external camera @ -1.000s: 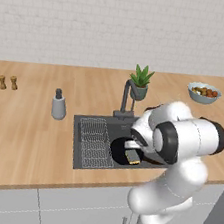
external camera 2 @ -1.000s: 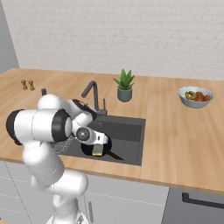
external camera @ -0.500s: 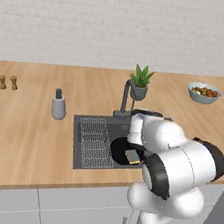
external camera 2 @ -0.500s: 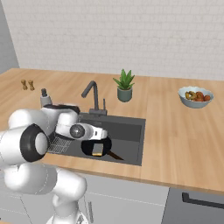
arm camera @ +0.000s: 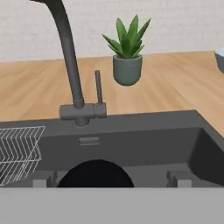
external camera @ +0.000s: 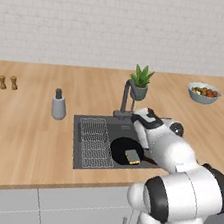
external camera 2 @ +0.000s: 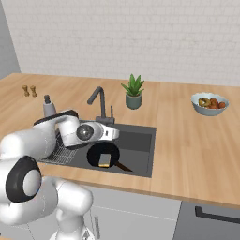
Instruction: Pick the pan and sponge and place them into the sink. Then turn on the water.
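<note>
Pan (external camera: 126,152) sits flat on the floor of the sink (external camera: 98,155), right of the wire rack (external camera: 93,142) as you see it in the left base view, w/ its thin handle running toward the basin's front-right corner. Sponge (external camera: 133,156) lies inside the pan, yellow side showing at its near edge — the right base view gives you the same: sponge (external camera 2: 104,161) on the black pan (external camera 2: 103,154), both down in the sink (external camera 2: 140,154).

Gripper (arm camera: 107,178) is released, holding nothing — your hand view has the two grey finger tips set wide apart at the bottom, w/ the pan's rim (arm camera: 96,174) between and beyond them. It hangs over the basin, pointing at the faucet (arm camera: 70,65), whose upright side lever (arm camera: 99,87) stands just right of the faucet's stem. You can spot the hand (external camera 2: 108,133) in the right base view above the pan, near the faucet base (external camera 2: 105,120), not touching it.

No water visible from the faucet (external camera: 128,98).

Behind the faucet you've got a potted plant (external camera: 140,82) on the counter (external camera: 26,122); a grey dispenser (external camera: 59,104) stands left of the sink, a fruit bowl (external camera: 204,92) well off to the right, and two small shakers (external camera: 7,82) far left.
</note>
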